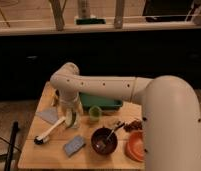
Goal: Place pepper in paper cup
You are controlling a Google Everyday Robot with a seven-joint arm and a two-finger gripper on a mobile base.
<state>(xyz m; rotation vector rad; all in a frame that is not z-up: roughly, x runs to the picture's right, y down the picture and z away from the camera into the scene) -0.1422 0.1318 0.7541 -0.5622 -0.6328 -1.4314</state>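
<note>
My gripper point(69, 109) hangs down from the white arm over the left part of the wooden table point(44, 155). It is shut on the pepper point(68, 118), a pale green-and-whitish sliver that points down from it. The paper cup point(75, 122), small and whitish, stands right under the gripper, and the pepper's lower end is at its rim on the left side. Whether the pepper touches the cup I cannot tell.
A light green cup point(95, 114) stands right of the paper cup, with a green tray point(101, 103) behind it. A white-handled dish brush point(48, 133), a grey cloth point(49, 115), a blue-grey sponge point(74, 145), a dark bowl with a spoon point(104, 140) and an orange plate point(136, 146) lie around.
</note>
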